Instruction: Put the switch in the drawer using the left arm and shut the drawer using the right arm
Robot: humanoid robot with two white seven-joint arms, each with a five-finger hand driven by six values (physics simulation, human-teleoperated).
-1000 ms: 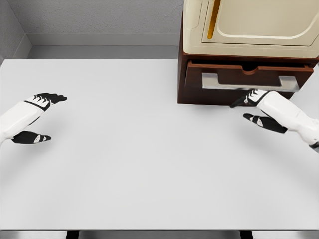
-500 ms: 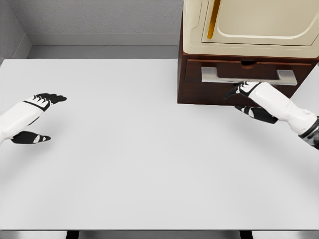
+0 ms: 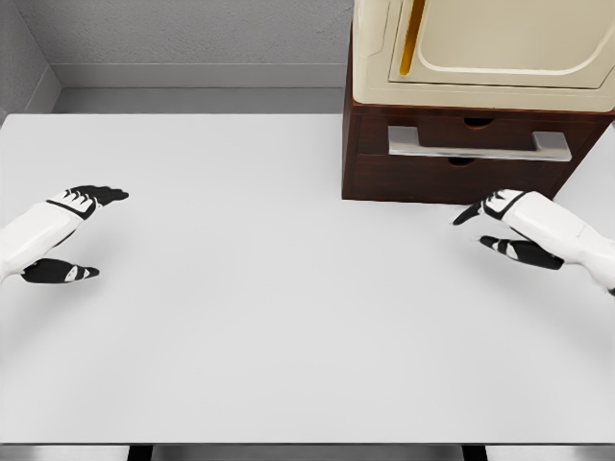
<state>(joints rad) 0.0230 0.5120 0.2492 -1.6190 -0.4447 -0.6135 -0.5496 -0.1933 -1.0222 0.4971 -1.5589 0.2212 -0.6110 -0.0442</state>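
Note:
The dark wooden drawer (image 3: 471, 146) with a silver bar handle (image 3: 479, 145) sits flush in its cabinet at the back right, shut. My right hand (image 3: 492, 226) hovers over the table just in front of and below the drawer, apart from it, fingers spread and holding nothing. My left hand (image 3: 72, 232) stays at the far left edge above the table, fingers relaxed and empty. No switch shows anywhere in the head view.
A cream appliance (image 3: 485, 48) with an orange strip stands on top of the cabinet (image 3: 365, 178). The white table (image 3: 259, 307) spreads across the view, with a grey wall behind it.
The drawer went from partly pulled out to fully shut. My right hand pushed it in, then drew back toward me and down to the right. The left hand barely moved.

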